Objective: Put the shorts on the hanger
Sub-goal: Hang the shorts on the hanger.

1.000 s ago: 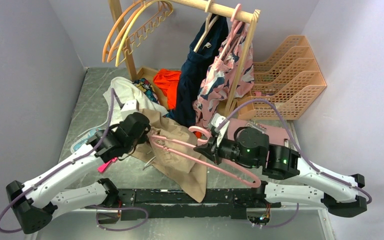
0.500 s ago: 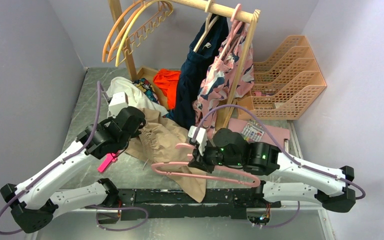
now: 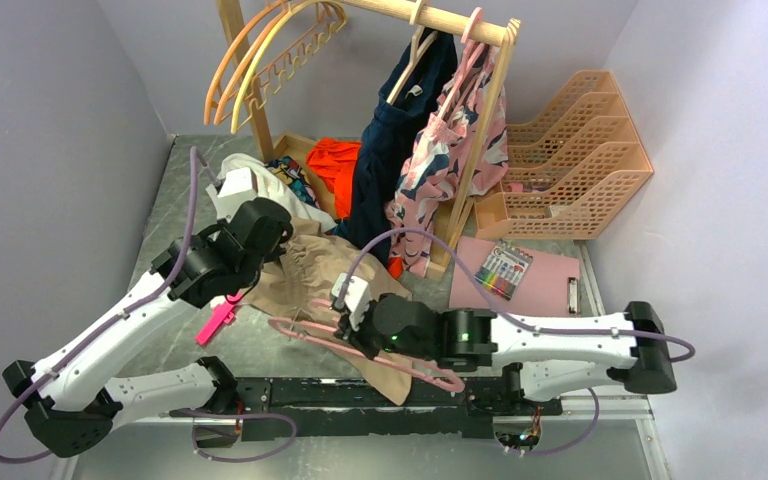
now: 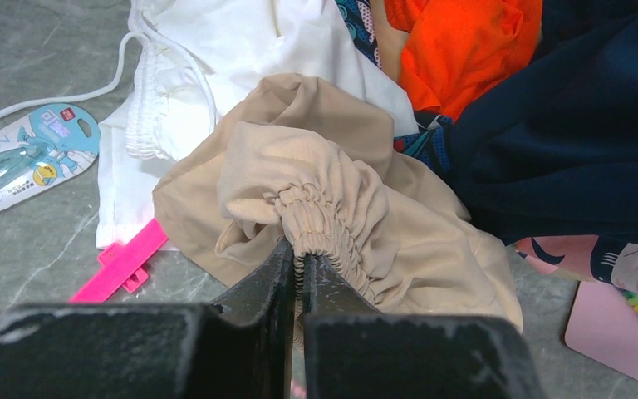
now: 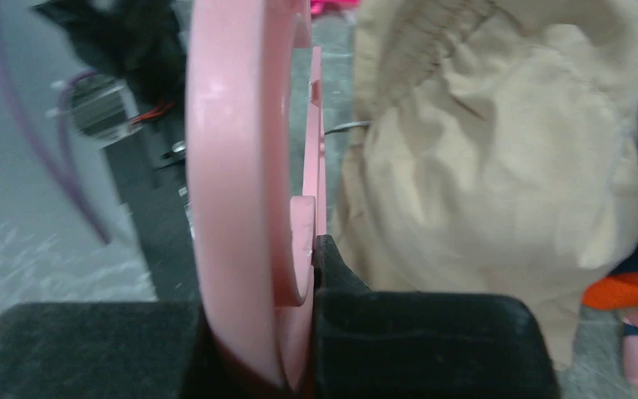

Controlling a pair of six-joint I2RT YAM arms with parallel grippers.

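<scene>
**A:** Start at the near edge. What is the right gripper (image 3: 343,330) doing?

**B:** Its jaws are clamped narrow on the hanger (image 5: 237,166). In the wrist view the pink plastic fills the gap between them. From above, the hanger is held up off the table, tipped on its edge, and one end reaches across the near part of the shorts (image 4: 357,199).

**A:** And the shorts?

**B:** Their waistband is held up well above the table just beyond the hanger, and the rest hangs down. The left gripper (image 4: 297,258) has pinched a fold of the gathered waistband, jaws almost together with only cloth between them, and the waistband is bunched up at the tips. A pink clip (image 4: 120,262) lies on the table beside the shorts, and a white garment (image 4: 241,50) is touching them on the far side.

**A:** So which step is this?

**B:** I'd say it's bringing the hanger to the shorts, with each arm holding its own piece. Nothing is hung yet. I can't tell whether the hanger's end has gone inside the cloth or is still outside it.

**A:** What does the next move need?

**B:** Probably the left arm has to spread the waistband so there's an opening or a clean edge. Then the right arm can slide the bar under or through it. The cloth is limp, so a bunched grip like this may give little opening.

**A:** Anything farther back to mind?

**B:** The wooden rack (image 3: 430,15) is at the far end with a navy garment (image 3: 390,130) hanging from it. It is well apart from both grippers.
</scene>
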